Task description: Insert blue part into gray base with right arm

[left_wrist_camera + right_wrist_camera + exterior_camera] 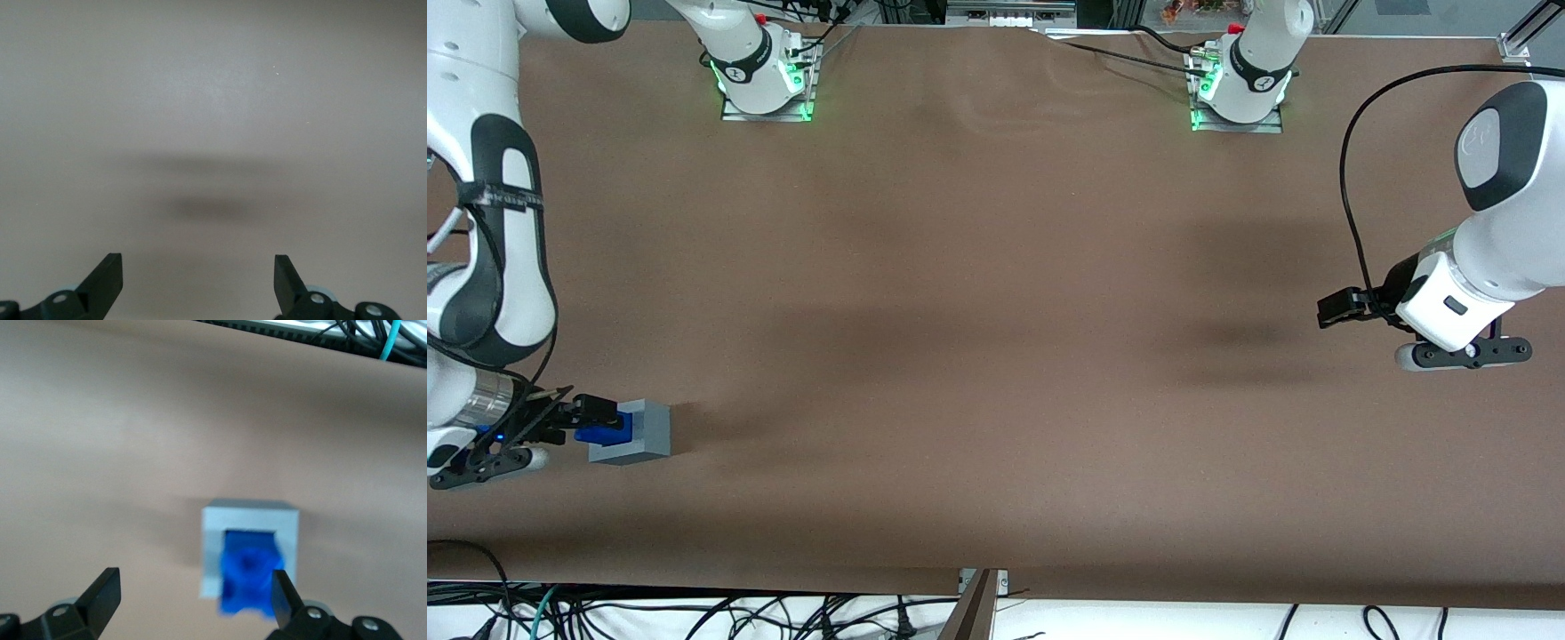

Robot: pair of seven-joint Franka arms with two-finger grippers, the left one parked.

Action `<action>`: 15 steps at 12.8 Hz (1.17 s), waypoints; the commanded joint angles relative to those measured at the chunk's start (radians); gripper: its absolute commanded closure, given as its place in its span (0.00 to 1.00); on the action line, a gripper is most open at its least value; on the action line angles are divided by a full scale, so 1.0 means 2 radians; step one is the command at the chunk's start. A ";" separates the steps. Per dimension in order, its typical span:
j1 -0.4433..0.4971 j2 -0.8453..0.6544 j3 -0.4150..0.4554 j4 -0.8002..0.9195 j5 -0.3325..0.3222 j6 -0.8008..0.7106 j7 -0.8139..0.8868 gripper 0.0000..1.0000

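The gray base [647, 429] stands near the working arm's end of the table. The blue part [603, 434] sits at its top recess and sticks out of it. My right arm's gripper [596, 412] hovers well above the base. In the right wrist view the gripper [193, 581] is open wide. One of its fingers [283, 590] is beside the blue part [248, 579], and the other is over bare table. The blue part rests in the square recess of the gray base [250, 519] and overhangs one edge. Nothing is held.
The brown table mat [996, 311] carries the two arm mounts [765, 84] at the edge farthest from the front camera. Cables [694, 613] lie off the near table edge, close to the base, and show in the right wrist view too [373, 337].
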 commanded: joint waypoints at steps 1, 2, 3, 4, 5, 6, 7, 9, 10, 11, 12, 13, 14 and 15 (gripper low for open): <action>0.011 -0.070 0.002 -0.010 0.004 -0.080 0.064 0.00; 0.015 -0.087 0.002 -0.012 0.001 -0.110 0.078 0.00; 0.015 -0.099 0.001 -0.013 0.000 -0.144 0.081 0.00; 0.015 -0.107 0.000 -0.011 -0.004 -0.174 0.081 0.00; 0.015 -0.118 0.000 -0.011 -0.011 -0.192 0.079 0.00; 0.015 -0.121 0.001 -0.011 -0.019 -0.201 0.078 0.00; 0.017 -0.128 0.002 -0.011 -0.027 -0.210 0.081 0.00; 0.035 -0.145 0.002 -0.013 -0.067 -0.208 0.084 0.00; 0.038 -0.153 0.005 -0.015 -0.089 -0.210 0.084 0.00; 0.041 -0.164 0.006 -0.023 -0.094 -0.210 0.083 0.00; 0.046 -0.182 0.006 -0.048 -0.097 -0.207 0.084 0.00; 0.054 -0.194 0.007 -0.064 -0.108 -0.201 0.090 0.00; 0.054 -0.203 0.007 -0.067 -0.108 -0.180 0.097 0.00; 0.051 -0.219 0.007 -0.075 -0.106 -0.163 0.099 0.00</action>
